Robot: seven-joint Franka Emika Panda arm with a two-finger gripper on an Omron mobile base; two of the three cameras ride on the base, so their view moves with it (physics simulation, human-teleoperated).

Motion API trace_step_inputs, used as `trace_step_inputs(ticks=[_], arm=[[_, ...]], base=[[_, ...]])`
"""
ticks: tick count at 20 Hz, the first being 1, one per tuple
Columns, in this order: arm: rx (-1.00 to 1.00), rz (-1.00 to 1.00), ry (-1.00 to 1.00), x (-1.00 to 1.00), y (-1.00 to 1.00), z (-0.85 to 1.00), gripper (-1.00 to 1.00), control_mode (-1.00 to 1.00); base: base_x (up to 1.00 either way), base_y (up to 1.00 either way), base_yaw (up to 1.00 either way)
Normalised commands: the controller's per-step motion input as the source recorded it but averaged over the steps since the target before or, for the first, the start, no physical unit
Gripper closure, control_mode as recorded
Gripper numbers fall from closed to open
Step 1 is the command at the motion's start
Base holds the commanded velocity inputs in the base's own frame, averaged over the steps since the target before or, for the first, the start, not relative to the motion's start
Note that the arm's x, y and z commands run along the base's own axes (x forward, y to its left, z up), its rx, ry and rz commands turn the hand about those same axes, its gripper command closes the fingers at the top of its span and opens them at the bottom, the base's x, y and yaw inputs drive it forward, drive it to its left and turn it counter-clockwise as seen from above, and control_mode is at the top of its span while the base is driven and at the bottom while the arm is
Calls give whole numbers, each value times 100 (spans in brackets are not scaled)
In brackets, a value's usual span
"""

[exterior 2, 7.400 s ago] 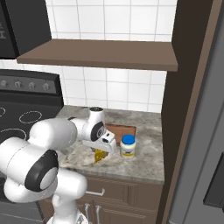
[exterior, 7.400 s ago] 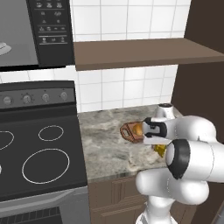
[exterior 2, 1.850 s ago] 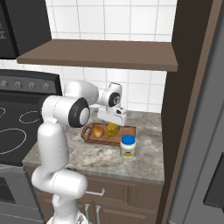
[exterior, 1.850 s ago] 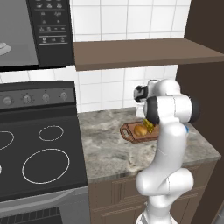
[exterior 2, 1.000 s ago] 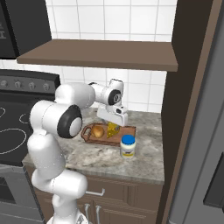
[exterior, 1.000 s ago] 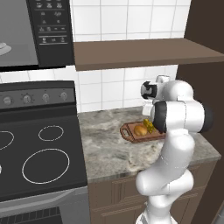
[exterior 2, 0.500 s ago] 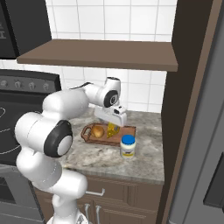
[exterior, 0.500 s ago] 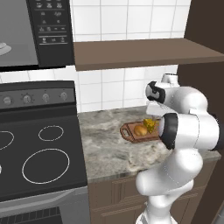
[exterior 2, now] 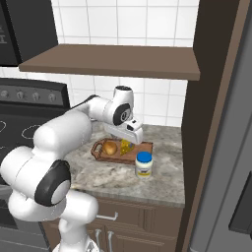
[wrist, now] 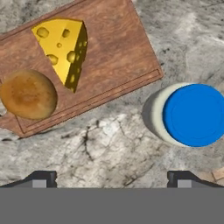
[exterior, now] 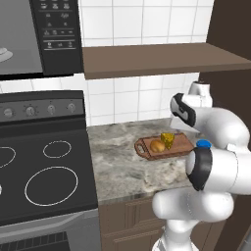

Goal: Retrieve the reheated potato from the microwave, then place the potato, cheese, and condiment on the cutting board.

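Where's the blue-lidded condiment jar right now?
The pale blue-lidded condiment jar stands on the speckled stone counter, just off the reddish-brown wooden cutting board, on the front corner away from its handle.

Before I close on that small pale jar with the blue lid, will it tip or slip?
The small pale jar with the blue lid stands upright on the stone counter; squat, so probably steady. Its round, smooth-looking sides may slip or turn between the open gripper fingertips. Likely rigid, probably not heavy.

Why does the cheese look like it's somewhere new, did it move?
Yes. The cheese went from the counter in front of the cutting board onto the board, beside the potato.
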Motion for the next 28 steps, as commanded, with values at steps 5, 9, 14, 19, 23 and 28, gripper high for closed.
trace_step_inputs(ticks=[5, 9, 14, 19, 23, 28], arm=[[-4, 0, 3, -11, -24, 21, -100, -100], [0, 0, 1, -12, -33, 17, -100, -100], [0, 0, 0, -10, -36, 5, -100, -100], [0, 0, -7, -13, -28, 2, -100, -100], [0, 0, -12, -2, -11, 0, -100, -100], [0, 0, -11, 0, -3, 0, -100, -100]], base=[[0, 0, 0], [0, 0, 0], [0, 0, 0], [0, 0, 0], [0, 0, 0], [0, 0, 0]])
